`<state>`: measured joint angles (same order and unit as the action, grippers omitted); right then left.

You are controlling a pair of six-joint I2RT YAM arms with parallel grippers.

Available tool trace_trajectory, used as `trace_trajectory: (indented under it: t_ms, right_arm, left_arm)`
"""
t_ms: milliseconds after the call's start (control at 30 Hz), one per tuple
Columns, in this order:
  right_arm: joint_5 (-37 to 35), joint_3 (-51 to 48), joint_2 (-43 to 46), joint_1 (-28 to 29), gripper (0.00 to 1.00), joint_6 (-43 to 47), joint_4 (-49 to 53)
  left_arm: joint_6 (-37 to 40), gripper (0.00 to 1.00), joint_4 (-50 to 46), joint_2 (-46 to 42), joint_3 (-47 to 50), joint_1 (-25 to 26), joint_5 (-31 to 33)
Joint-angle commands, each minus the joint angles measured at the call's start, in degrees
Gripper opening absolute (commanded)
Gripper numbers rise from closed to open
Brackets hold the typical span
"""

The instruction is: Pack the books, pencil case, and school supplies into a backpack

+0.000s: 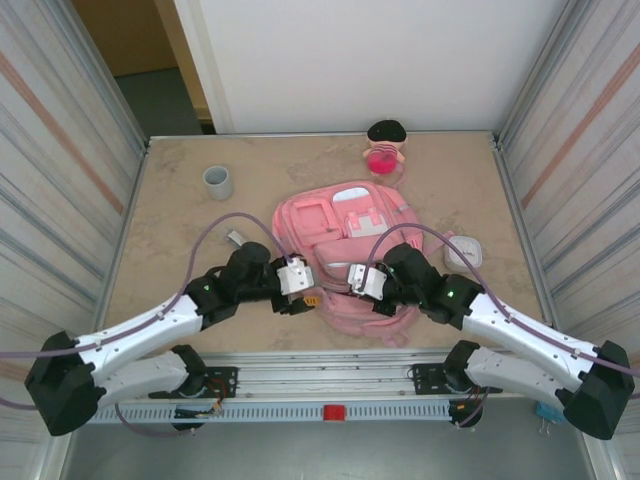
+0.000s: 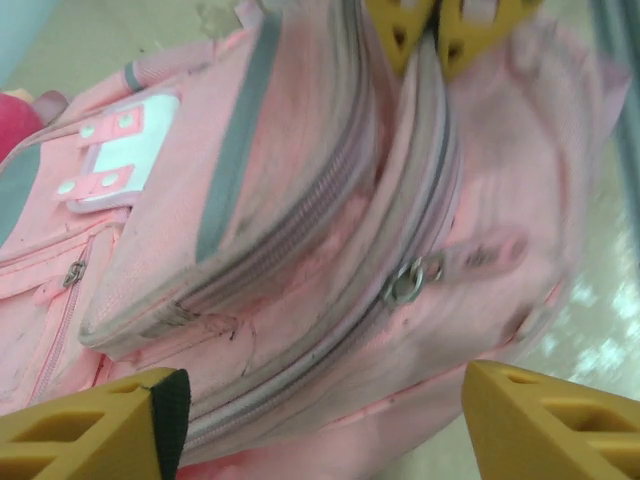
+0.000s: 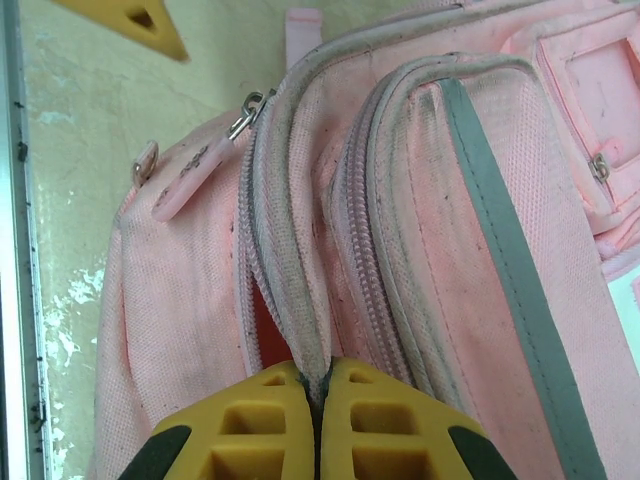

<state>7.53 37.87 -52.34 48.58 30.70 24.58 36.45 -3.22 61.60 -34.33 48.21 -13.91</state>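
1. Here's the backpack [image 1: 345, 262], lying flat in the middle of the table [image 1: 170, 240], its top end towards the near edge, front pockets facing up.
2. Right gripper [image 3: 318, 405]: the yellow fingers are pressed tight together, and a strip of the backpack's zip-lined rim runs straight into the seam between them. That is a firm pinch on the rim.
3. Beside that pinched rim the main zip gapes a little, showing a reddish slit of interior.
4. Left gripper [image 2: 320, 400]: the jaws are spread wide, one yellow finger on either side of the backpack's end, nothing between them but pink fabric below. It grips nothing.
5. A metal zip pull [image 2: 405, 282] lies on the zip track just ahead of the left gripper, untouched.
6. From above, both grippers meet over the near part of the backpack, close together, left one at its left edge.
7. Around the table: a grey cup [image 1: 218, 182] near the far left corner, and a pink-and-black plush doll [image 1: 385, 148] at the far edge just beyond the backpack's bottom.
8. A small pale case [image 1: 464, 250] sits just right of the backpack.
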Motion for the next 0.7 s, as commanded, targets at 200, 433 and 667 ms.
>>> trace_trajectory:
  t_ms: [200, 433, 667]
  right_arm:
    - [4.48, 0.98, -0.18, -0.9, 0.0, 0.82, -0.82]
    - [4.93, 0.99, 0.19, -2.15, 0.0, 0.92, -1.08]
    - [-4.21, -1.07, -0.18, -7.12, 0.0, -1.91, -4.41]
  left_arm:
    - [19.17, 0.64, 7.88, 8.03, -2.91, -1.38, 1.1]
    - [18.76, 0.38, 7.28, 10.66, -4.2, -1.54, -4.12]
    - [11.49, 0.0, 6.22, 5.32, -2.07, 0.25, -5.37]
